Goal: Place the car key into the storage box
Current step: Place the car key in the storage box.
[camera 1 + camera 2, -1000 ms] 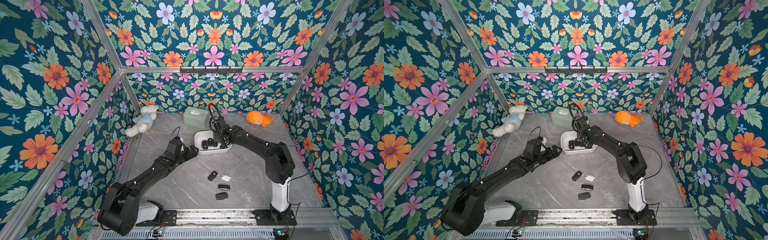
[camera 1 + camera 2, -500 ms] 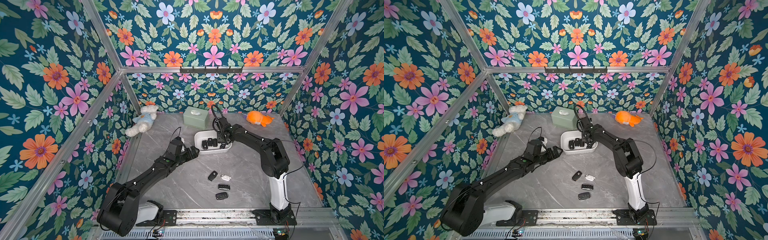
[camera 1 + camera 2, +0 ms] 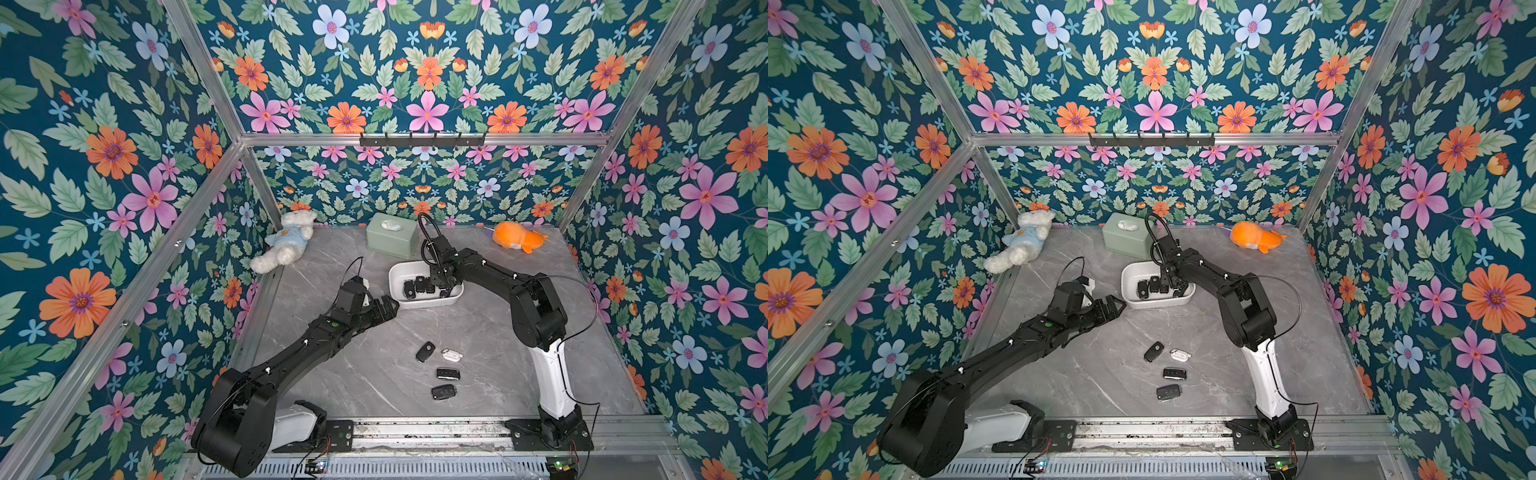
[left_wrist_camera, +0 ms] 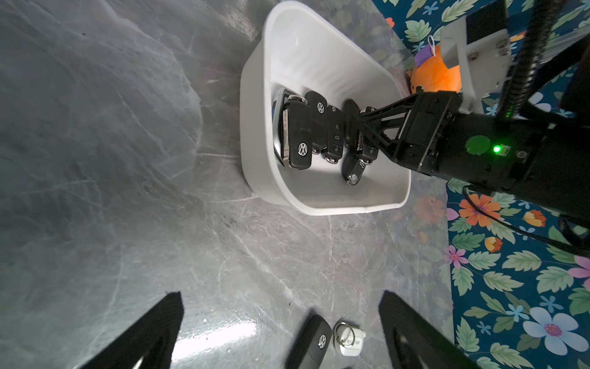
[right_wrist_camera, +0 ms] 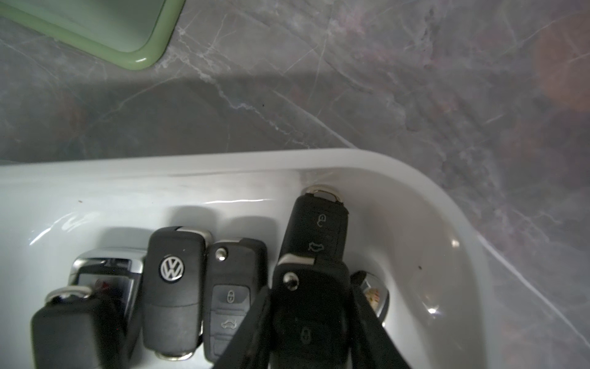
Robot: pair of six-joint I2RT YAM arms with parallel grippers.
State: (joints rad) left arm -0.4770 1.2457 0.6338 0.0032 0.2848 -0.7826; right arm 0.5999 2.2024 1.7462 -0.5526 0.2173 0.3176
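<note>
Care first: my right hand (image 5: 309, 287), clamped on the car key (image 5: 306, 332) low inside the storage box (image 5: 415, 172), should part gently, then rise straight, clear of neighbouring keys (image 5: 174, 287).

Right gripper (image 3: 444, 289) dips into storage box (image 3: 424, 302), right end, on a black car key (image 3: 445, 294). More keys (image 3: 419, 286) sit left of it inside. Left gripper (image 3: 385, 309), jaws spread, hangs just off the box's near-left corner. Four loose fobs (image 3: 448, 374) lie on the tabletop (image 3: 353, 374), well nearer than the box.

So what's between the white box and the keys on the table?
Just bare grey table between the storage box and the loose keys, in both top views.
</note>
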